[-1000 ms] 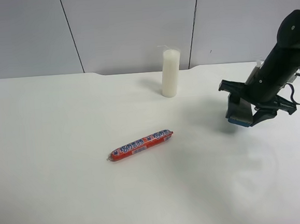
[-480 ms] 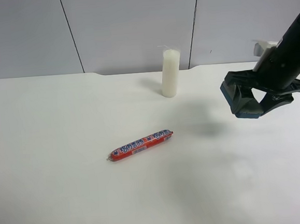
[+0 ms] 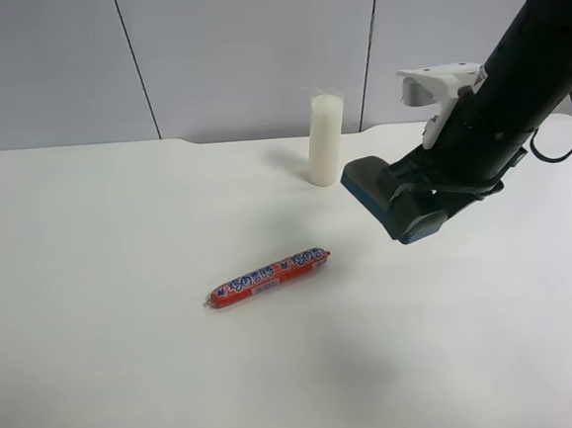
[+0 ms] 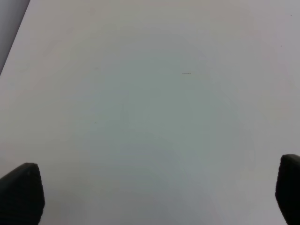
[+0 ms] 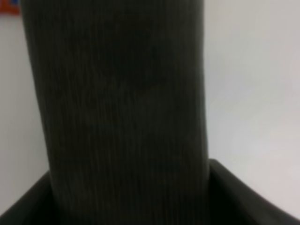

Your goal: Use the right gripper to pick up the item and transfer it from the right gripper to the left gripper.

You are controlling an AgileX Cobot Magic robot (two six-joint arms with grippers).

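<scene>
Right gripper [image 3: 410,196]: is clamping the item [image 3: 372,199] between its two black fingers. Its thick black arm is reaching in from about 2 o'clock in the exterior high view.
Item: is being held in the air above the white table [image 3: 119,237], just beside the candle [image 3: 325,140], at about 4 o'clock from it. Its blue-teal edge is pointing toward 8 o'clock in the exterior high view.
Item in the right wrist view: its dark grey felt face is filling most of the picture, with the black gripper body framing it at the near end.
Left gripper [image 4: 154,192]: is hanging over bare table with its fingers spread wide apart. Only the two dark fingertips [image 4: 21,194] are showing, at opposite edges of the left wrist view.
Sausage stick [image 3: 269,277]: is lying flat on the table, at about 8 o'clock from the item and well apart from it. Its ends are pointing toward 2 and 8 o'clock.
Candle: is standing upright near the far edge of the table, at about 1 o'clock from the sausage stick.
</scene>
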